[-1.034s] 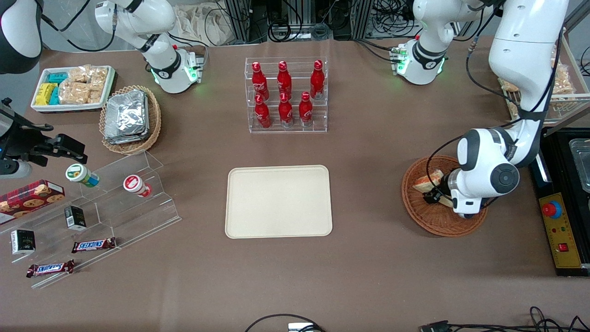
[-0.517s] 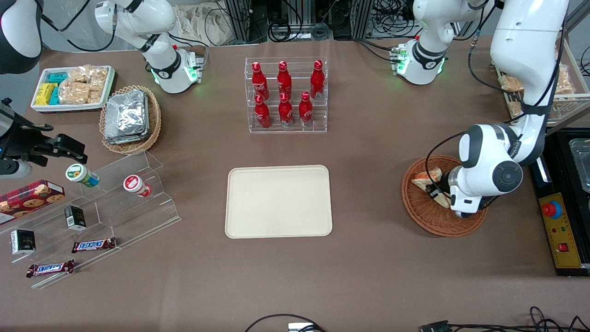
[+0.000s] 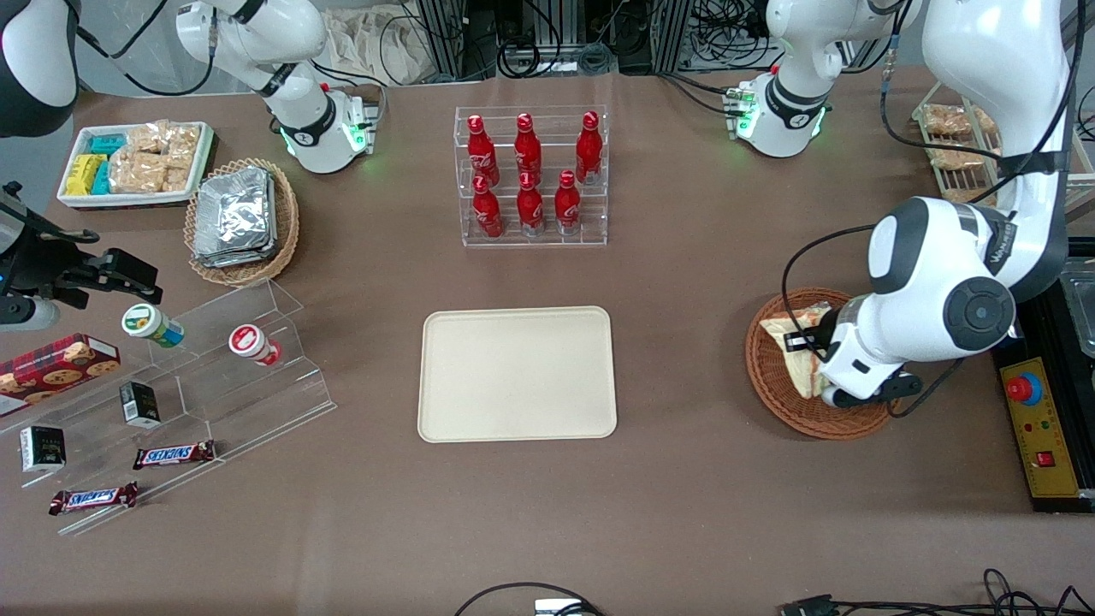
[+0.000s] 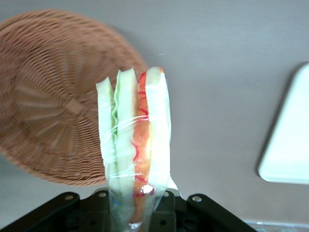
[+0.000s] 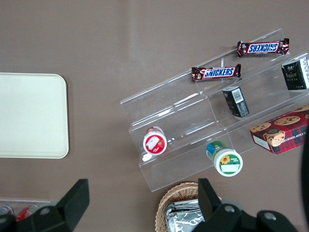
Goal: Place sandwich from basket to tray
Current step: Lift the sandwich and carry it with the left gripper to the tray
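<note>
Gripper clamps the clear-wrapped sandwich, a white-bread wedge w/ green and orange-red layers, held up above the round woven wicker basket. Smooth cream tray, rounded corners, lies well apart toward the table's middle. Red "Coca-Cola" bottles stand in a clear rack; "SNICKERS" bars lie near a clear acrylic stand.

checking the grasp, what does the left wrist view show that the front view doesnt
Only the left wrist view: the sandwich's cut side, white bread with green and orange-red layers under clear wrap, clamped at its base by the gripper.

Only the front view: the whole table, with the bottle rack and the arm over the basket.

Both: the sandwich held by the gripper above the basket, and the empty tray.
</note>
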{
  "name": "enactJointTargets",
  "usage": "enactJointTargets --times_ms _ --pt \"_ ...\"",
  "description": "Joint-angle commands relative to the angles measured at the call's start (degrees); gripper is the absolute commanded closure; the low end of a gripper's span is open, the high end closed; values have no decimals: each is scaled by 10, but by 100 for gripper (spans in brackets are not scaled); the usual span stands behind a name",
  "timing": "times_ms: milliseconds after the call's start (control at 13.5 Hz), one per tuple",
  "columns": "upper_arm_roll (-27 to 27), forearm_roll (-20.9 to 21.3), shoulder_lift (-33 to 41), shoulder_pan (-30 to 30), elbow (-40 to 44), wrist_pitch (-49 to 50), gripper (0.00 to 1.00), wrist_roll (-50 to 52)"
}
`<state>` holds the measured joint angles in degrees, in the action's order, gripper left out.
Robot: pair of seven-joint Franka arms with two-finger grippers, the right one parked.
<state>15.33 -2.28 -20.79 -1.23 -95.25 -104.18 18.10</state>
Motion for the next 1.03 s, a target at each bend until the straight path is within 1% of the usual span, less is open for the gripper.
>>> enactJointTargets --times_ms 0,295,369,443,591,812,960 --pt "55 0 -60 14 74 2 100 -8" --pt "55 3 -154 100 181 1 100 47" --pt "53 4 -172 125 197 0 100 58" --pt "50 7 -187 143 204 -12 100 68" --pt "50 19 -212 161 198 -56 100 70" --pt "49 54 -257 197 200 -111 100 73" --pt "49 78 -286 209 201 -142 100 100"
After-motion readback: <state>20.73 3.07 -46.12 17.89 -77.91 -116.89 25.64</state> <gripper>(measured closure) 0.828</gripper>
